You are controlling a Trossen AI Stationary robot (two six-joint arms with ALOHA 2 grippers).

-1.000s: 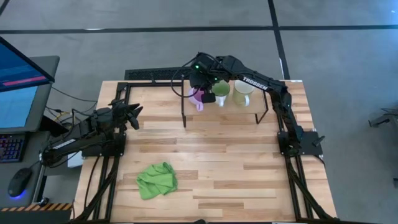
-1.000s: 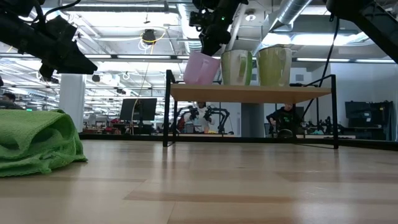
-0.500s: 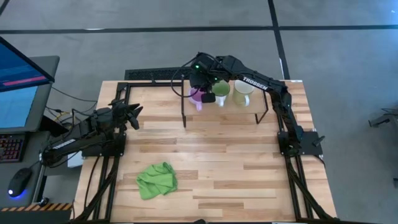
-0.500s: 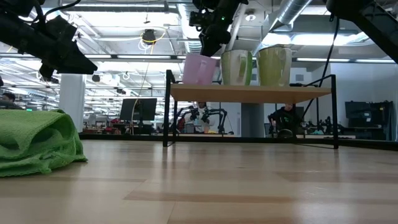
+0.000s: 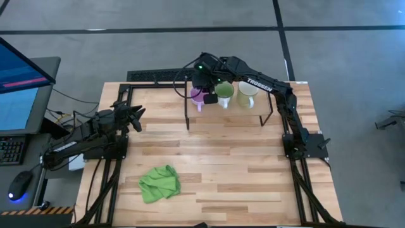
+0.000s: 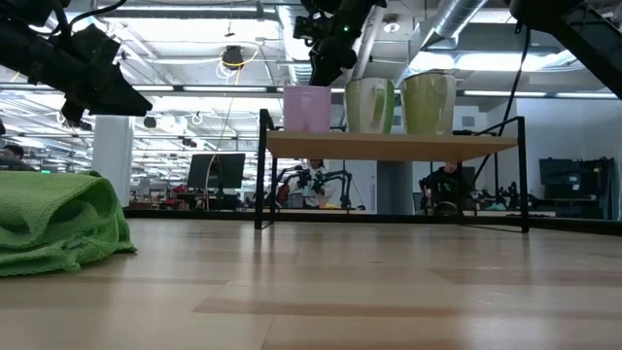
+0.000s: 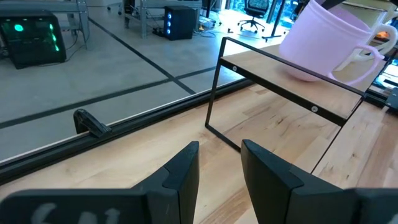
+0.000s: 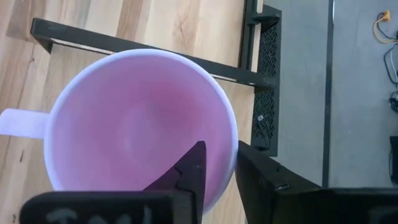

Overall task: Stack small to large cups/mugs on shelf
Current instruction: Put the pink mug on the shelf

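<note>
On the shelf (image 6: 389, 146) three mugs stand upright on their bases in a row: lilac (image 6: 307, 109), green (image 6: 370, 105) and cream-white (image 6: 429, 103). My right gripper (image 8: 219, 155) hangs over the lilac mug (image 5: 199, 96) at the shelf's left end. It is open and slants down, one finger inside the cup and one outside its wall. My left gripper (image 7: 217, 155) waits open and holding nothing at the table's left side (image 5: 136, 117), pointing toward the shelf. My right gripper straddles the lilac mug's rim (image 8: 231, 134) on the side away from the handle (image 8: 22, 121). The inner finger (image 8: 194, 163) stands off the wall. The outer finger (image 8: 258, 171) lies close beside it, and I cannot tell whether it touches.
A crumpled green cloth (image 5: 159, 182) lies on the table near the front left. The shelf's thin black legs (image 5: 187, 117) stand at the table's far middle. Bare wood stretches between the shelf and the cloth.
My right gripper has opened a little without moving away. The lilac mug, which leaned a second ago with one side of its base raised, has settled upright and flat on the shelf.
</note>
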